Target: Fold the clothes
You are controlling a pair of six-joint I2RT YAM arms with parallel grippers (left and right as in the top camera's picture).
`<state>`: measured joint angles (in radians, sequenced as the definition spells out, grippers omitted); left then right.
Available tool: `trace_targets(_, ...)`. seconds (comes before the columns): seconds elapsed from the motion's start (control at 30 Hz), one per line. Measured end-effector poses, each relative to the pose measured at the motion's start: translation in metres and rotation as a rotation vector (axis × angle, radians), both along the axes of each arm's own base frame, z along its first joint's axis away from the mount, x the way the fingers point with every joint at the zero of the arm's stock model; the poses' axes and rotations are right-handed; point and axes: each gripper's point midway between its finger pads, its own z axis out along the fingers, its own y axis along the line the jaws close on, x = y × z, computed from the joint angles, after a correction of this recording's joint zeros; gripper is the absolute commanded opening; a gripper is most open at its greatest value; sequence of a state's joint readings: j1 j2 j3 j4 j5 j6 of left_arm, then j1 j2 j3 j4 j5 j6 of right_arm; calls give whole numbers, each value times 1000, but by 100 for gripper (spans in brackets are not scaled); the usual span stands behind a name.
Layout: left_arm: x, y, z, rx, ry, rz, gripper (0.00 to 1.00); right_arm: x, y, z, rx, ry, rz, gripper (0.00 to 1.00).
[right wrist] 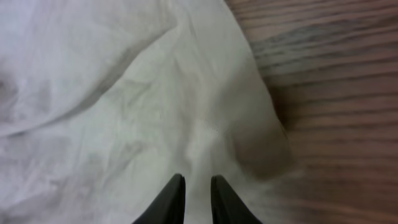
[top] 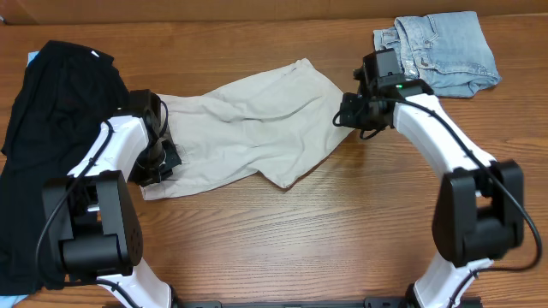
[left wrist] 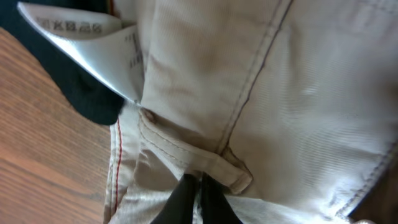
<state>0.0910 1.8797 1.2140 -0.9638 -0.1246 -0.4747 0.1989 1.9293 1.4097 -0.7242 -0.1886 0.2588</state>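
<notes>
The shorts [top: 248,128] are grasped at the left waistband by the left gripper [left wrist: 198,182]. The right gripper is partly open and holds nothing.

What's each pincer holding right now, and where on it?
Left pincer: shut on the shorts, at the waistband beside a belt loop. Right pincer: at a leg edge, holding nothing.

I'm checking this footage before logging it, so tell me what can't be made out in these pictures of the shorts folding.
- Print on the white label: left wrist view, too small and blurred to read.
- The black garment: overhead, cut off by the left edge and partly under the left arm.
</notes>
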Motion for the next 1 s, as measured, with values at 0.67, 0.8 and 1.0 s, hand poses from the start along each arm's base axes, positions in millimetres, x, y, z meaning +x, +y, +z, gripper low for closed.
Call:
trace_targets(0.67,94,6,91,6,-281,21,100,-13,0,-65,-10,163,-15,7)
trace_targets(0.8,110,3,109,-13,-347,8,100,-20,-5,-66,-21,213,-87,7)
trace_targets(1.0,111,-1,110,-34,-346,-20,100,-31,-23,-67,-36,296,-226,4)
